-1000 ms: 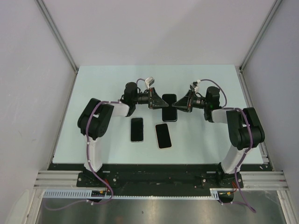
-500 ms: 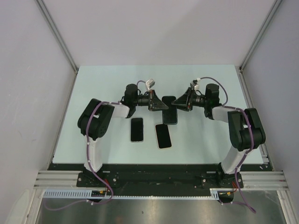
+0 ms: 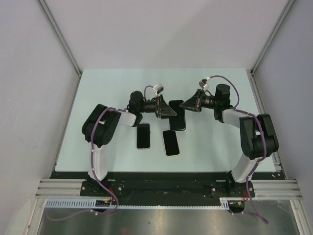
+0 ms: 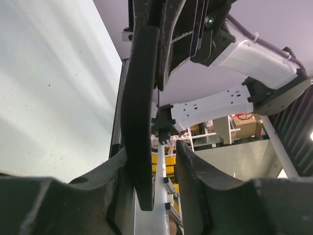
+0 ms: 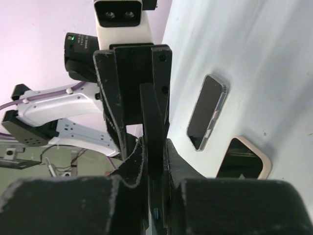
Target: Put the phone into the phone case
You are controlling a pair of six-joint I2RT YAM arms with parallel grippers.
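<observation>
At desk (image 3: 98, 98) middle | phone (image 3: 178, 120) between both end effectors | right end effector (image 3: 183, 105) clamped on its edge | left end effector (image 3: 172, 112) parted, loose around phone

The table (image 3: 107, 88) looks smooth, matt and pale to me. The case (image 4: 139, 122) reads as matt black plastic, slightly rubbery along its edge. My fingers (image 4: 195, 196) are black plastic with a rough, grainy skin. At the case's 7 o'clock a phone (image 3: 143, 135) has a glossy black front and a clear, shiny rim. At 6 o'clock the second phone (image 3: 171, 142) has a matt beige rim. The arm shells (image 3: 98, 161) are smooth white plastic, and the rails (image 3: 58, 188) are dull grey metal.
</observation>
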